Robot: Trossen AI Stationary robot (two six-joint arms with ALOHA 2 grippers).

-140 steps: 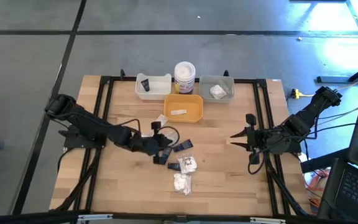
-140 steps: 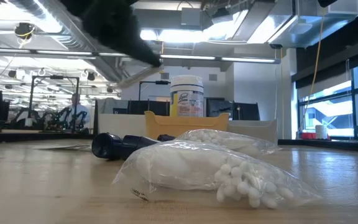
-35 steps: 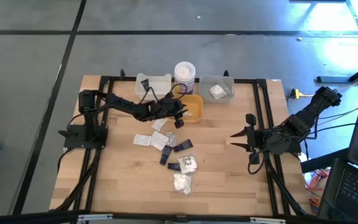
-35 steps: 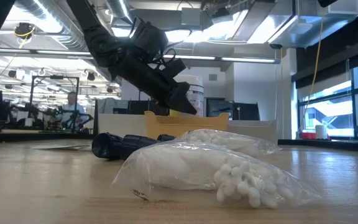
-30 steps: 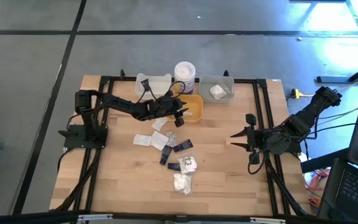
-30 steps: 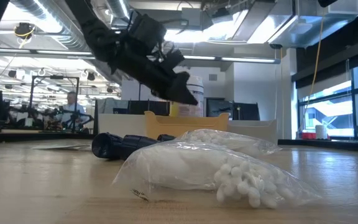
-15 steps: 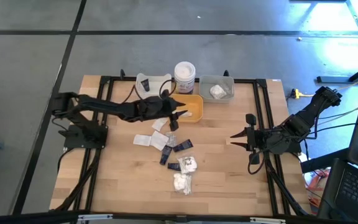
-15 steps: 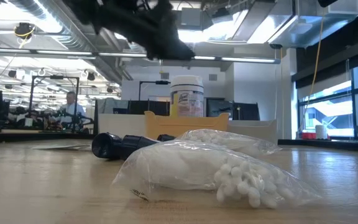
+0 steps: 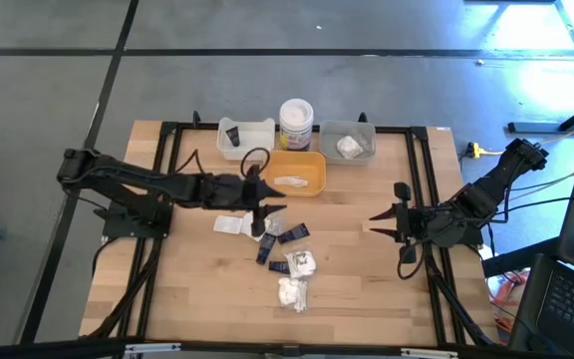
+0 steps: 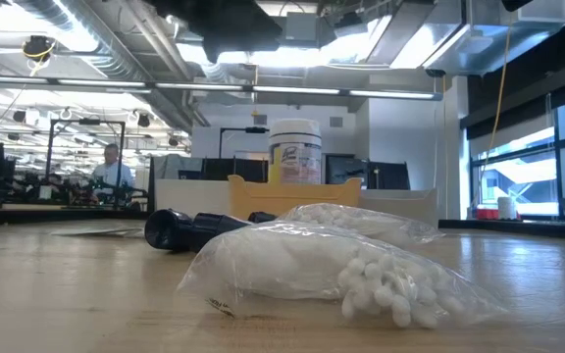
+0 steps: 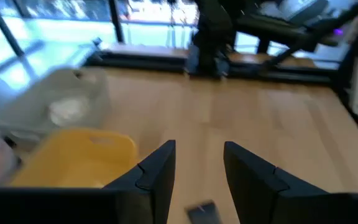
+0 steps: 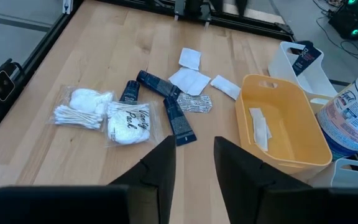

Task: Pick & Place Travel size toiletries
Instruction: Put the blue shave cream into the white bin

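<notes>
Travel size toiletries lie loose mid-table: white sachets (image 12: 191, 81), black tubes (image 12: 179, 124) and clear-wrapped cotton pieces (image 12: 129, 121). A sachet (image 12: 260, 127) lies in the yellow tray (image 9: 312, 184), a black tube (image 9: 232, 133) stands in the white tray (image 9: 257, 145), and a white fluffy piece (image 9: 348, 147) sits in the grey tray (image 9: 362, 135). My left gripper (image 11: 197, 168) hangs open and holds nothing, above the table beside the yellow tray's near-left corner (image 9: 270, 199). My right gripper (image 12: 191, 165) waits open at the table's right (image 9: 382, 221), clear of everything.
A white jar with a yellow label (image 9: 296, 123) stands between the white and grey trays at the far edge. A black frame rail (image 9: 167, 199) runs along both sides of the table. Bare wood lies between the loose items and my right gripper.
My left gripper has drawn back from above the yellow tray toward the table's left and near side. It has also risen, to the top of the low view. Its fingers have opened. The loose items have stayed where they were.
</notes>
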